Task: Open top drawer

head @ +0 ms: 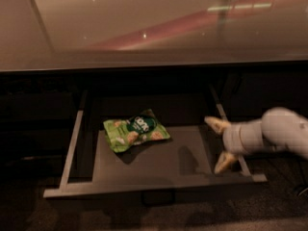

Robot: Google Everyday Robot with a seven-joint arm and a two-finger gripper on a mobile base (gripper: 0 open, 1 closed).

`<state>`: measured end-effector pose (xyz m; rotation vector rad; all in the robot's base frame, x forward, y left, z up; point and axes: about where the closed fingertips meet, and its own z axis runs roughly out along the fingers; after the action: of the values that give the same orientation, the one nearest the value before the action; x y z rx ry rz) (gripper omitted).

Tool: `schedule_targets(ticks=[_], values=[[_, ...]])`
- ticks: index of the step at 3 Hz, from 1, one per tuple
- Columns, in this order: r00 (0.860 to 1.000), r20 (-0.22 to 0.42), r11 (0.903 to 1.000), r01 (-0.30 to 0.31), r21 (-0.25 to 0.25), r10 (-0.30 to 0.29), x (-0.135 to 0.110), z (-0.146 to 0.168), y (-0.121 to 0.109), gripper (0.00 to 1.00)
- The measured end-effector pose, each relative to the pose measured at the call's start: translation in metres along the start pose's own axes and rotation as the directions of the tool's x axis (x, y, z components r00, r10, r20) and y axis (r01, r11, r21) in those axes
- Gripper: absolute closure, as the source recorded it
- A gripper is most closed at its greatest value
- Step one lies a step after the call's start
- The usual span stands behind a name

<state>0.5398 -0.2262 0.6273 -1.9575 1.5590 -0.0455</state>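
Observation:
The top drawer (154,186) stands pulled out below the counter, its dark front edge toward me and a small central handle (157,197) under it. Its grey floor holds a green snack bag (135,132) at the left centre. My gripper (221,144) is over the drawer's right side rail, pointing left, open, with one pale finger (216,124) above and the other (224,161) below, nothing between them. The white arm (274,134) comes in from the right.
A glossy beige countertop (144,28) fills the upper half. Dark cabinet fronts (33,114) flank the drawer on both sides. Dark carpet (96,215) lies below the drawer front.

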Motion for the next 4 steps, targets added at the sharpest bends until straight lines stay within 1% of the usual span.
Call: schedule_targets(ticks=[1, 2, 3, 4], values=[[1.000, 0.003, 1.0000, 0.008, -0.002, -0.008, -0.010, 0.002, 0.006, 0.00], [1.000, 0.003, 1.0000, 0.008, -0.002, -0.008, -0.010, 0.002, 0.006, 0.00], [1.000, -0.027, 0.9996, 0.014, 0.023, -0.014, -0.022, -0.016, -0.023, 0.00], [0.997, -0.069, 0.9968, 0.043, 0.068, -0.038, -0.041, -0.046, -0.053, 0.00]])
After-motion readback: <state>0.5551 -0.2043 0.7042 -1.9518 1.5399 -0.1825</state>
